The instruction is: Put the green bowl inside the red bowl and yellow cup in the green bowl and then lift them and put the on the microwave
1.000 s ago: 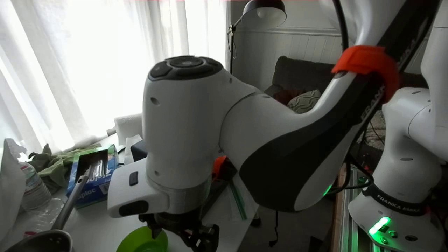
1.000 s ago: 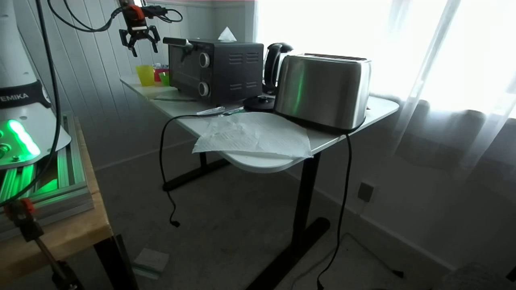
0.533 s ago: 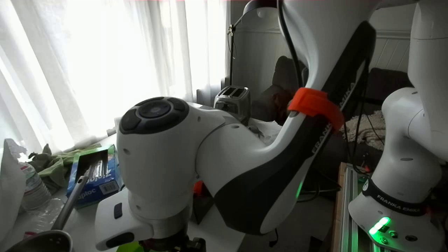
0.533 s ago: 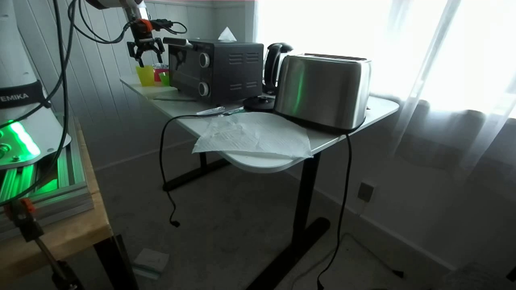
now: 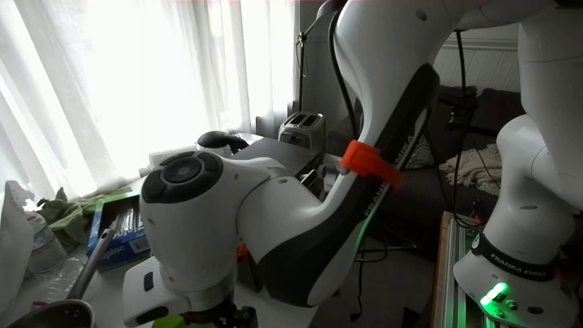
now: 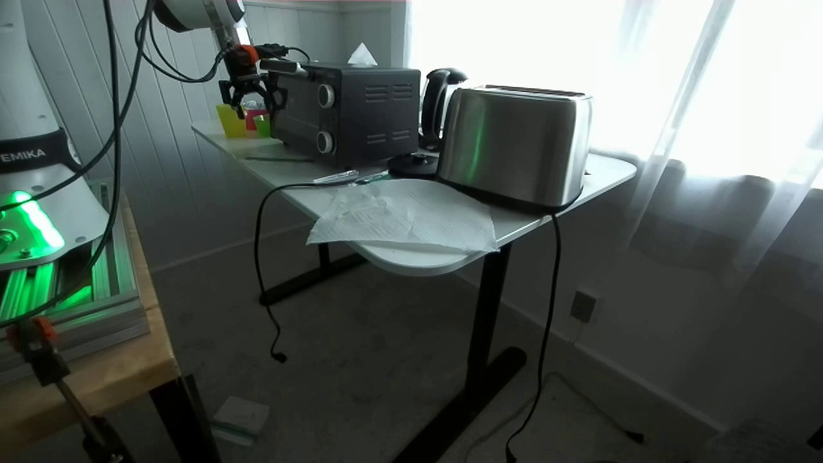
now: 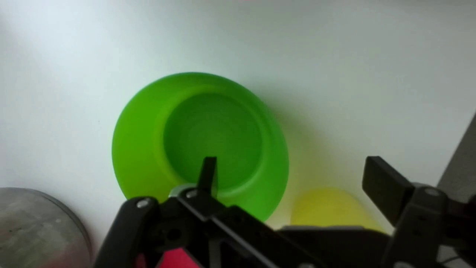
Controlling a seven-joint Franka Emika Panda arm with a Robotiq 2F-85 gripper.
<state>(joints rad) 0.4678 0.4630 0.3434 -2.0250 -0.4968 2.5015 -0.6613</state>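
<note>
1. At the lower left of your wrist view, a round grey thing (image 7: 41,227), metallic-looking, is cut off; you cannot make out what.
2. Next, on the white surface (image 7: 334,56), your green bowl (image 7: 200,130) stands mouth up: round, smooth, bright lime on its left wall, deeper green across its floor. Both exterior views give you only a piece of it.
3. Below it, the red bowl (image 7: 177,259) is a pinkish patch, mostly covered by your jaws.
4. Those jaws stand wide apart, released, one hiding part of the green bowl's lower side; whether it touches, you cannot tell.
5. Further right, the yellow cup (image 7: 327,208) looks blurred and half covered.
6. In an exterior view, right of these, stands the black microwave (image 6: 379,112); its left end is hard to tell from the jaws.
</note>
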